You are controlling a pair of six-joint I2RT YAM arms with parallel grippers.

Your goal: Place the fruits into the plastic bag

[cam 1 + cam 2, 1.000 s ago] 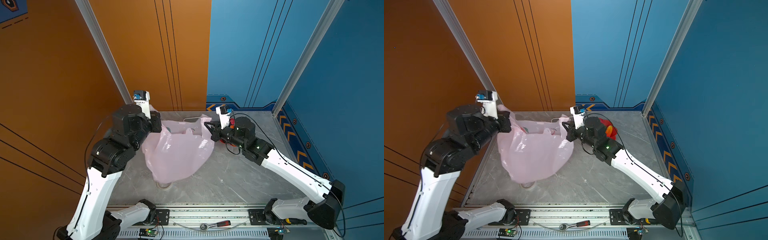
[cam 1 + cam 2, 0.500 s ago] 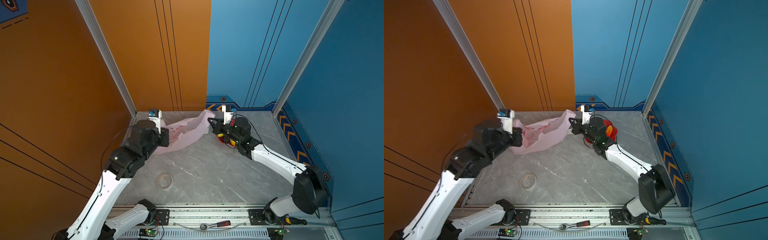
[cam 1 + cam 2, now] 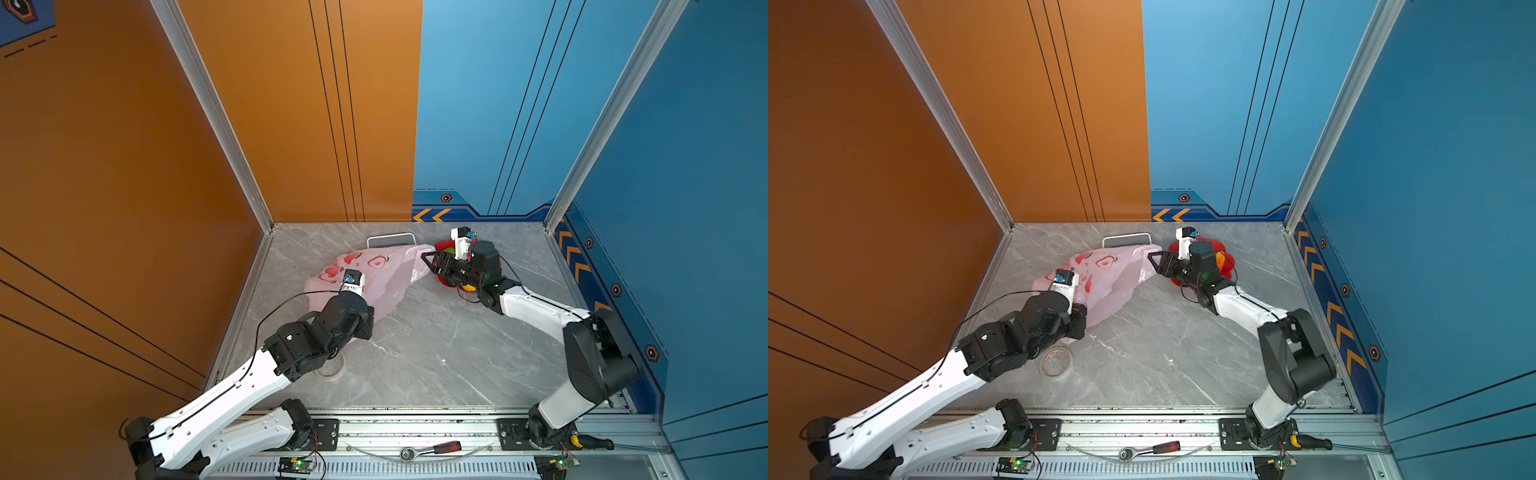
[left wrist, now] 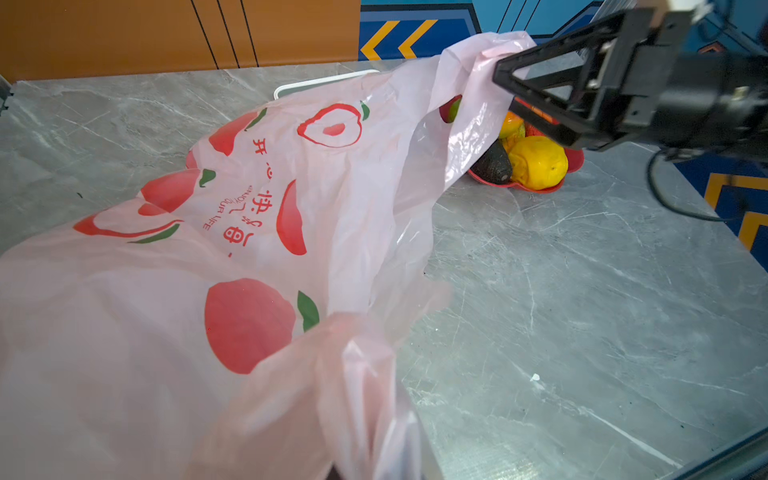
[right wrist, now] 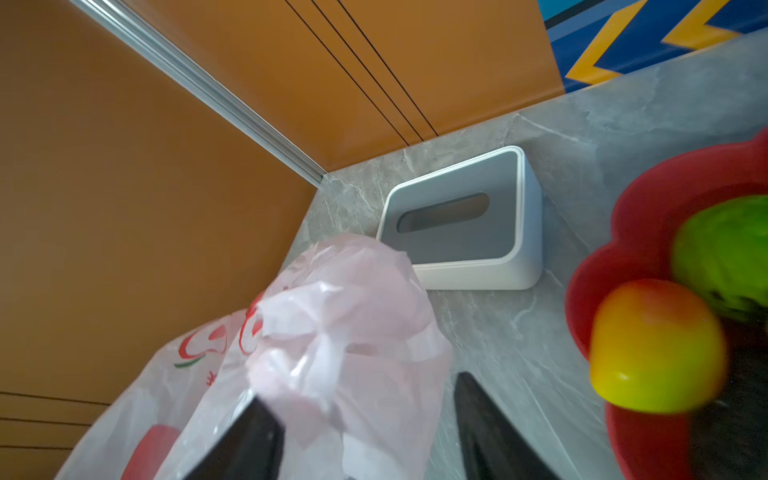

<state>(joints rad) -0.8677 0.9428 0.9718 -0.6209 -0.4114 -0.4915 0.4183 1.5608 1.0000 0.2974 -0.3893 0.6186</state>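
Right gripper (image 3: 430,262) is letting go: in both top views its jaws are spreading wide beside the plastic bag (image 3: 376,274), which was hanging high between the arms a second ago and is now slumping on the table (image 3: 436,353). Left gripper (image 3: 362,287) is staying clamped, probably on a handle, though its fingers are hidden. Left wrist view: the fruits (image 4: 536,162) are sitting in the red dish (image 4: 575,158) beside the bag. Right wrist view: film is draping over one finger (image 5: 253,444), unpinched. That gripper is getting free for picking, I'd judge.
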